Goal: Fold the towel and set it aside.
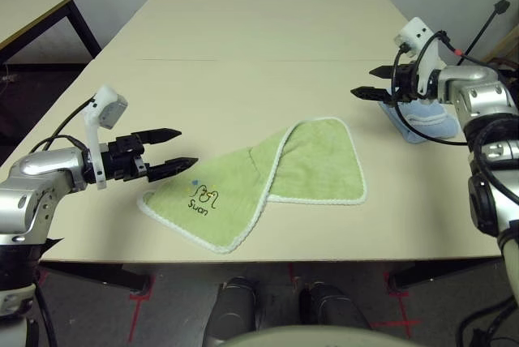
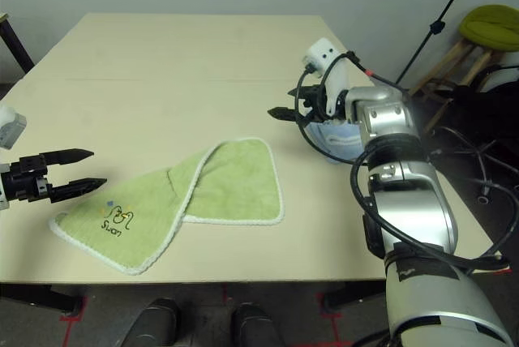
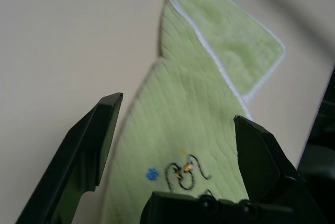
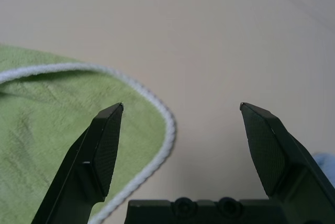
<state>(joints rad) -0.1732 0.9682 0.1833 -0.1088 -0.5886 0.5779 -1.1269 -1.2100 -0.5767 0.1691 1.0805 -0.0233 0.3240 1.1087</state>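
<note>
The light green towel (image 1: 268, 173) lies flat near the table's front edge, one end folded over at an angle so that it makes a bent shape. Its dark "Swan" embroidery (image 1: 203, 199) faces up at the near left end. My left gripper (image 1: 188, 147) hovers open just left of that end, fingers pointing at the towel; in the left wrist view the towel (image 3: 209, 77) stretches away beyond the open gripper (image 3: 178, 108). My right gripper (image 1: 362, 81) stands open to the right of the towel's far corner, above the table. The right wrist view shows the white-edged corner (image 4: 52, 130) near one fingertip (image 4: 107, 140).
A small light-blue folded cloth (image 1: 426, 124) lies under my right wrist near the table's right edge. The beige table (image 1: 259, 39) stretches far back. A second table (image 1: 32, 10) stands at the far left. A stool with a green cushion (image 2: 491, 23) and cables sit to the right.
</note>
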